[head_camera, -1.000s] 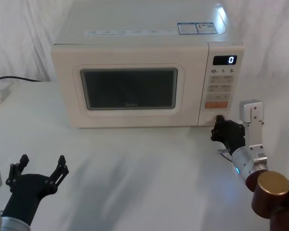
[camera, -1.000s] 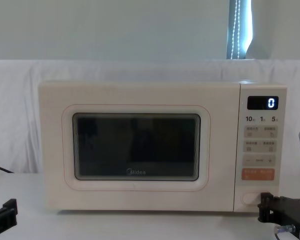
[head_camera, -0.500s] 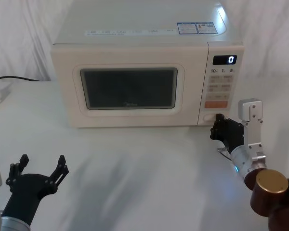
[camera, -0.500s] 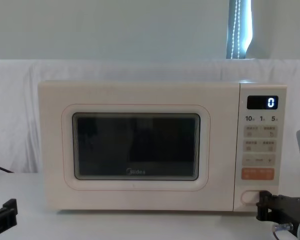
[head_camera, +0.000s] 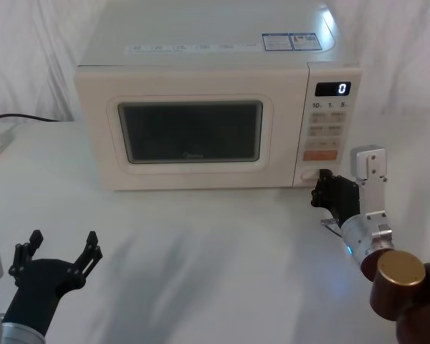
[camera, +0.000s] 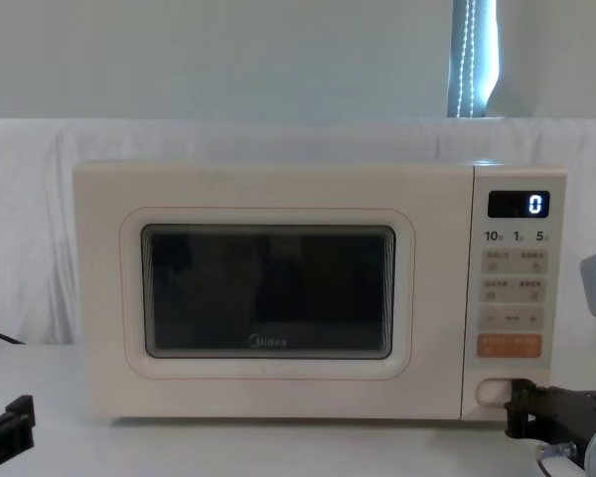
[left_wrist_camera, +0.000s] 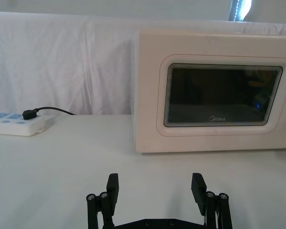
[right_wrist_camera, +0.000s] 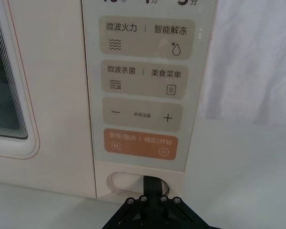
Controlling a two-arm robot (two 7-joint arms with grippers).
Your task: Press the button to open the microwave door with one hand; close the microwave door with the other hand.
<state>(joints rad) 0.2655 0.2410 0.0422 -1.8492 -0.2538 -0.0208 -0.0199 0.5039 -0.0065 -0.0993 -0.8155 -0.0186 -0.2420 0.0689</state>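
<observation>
R gripper [right_wrist_camera: 152, 182] fingers together, tip on the button [right_wrist_camera: 126, 182] per wrist cam; the microwave door [head_camera: 193, 130] shut. L gripper [left_wrist_camera: 156, 189] fingers spread, near-left.

I read "Midea" on the door [camera: 268, 298], "0" on the display [camera: 519, 205] with "10", "1", "5" beneath, and on the control panel [right_wrist_camera: 143, 86] keys "微波火力 | 智能解冻", "微波杀菌 | 美食菜单", "−" and "+", and "暂停/取消 | 确定/开始" on the orange key [right_wrist_camera: 140, 144].
</observation>
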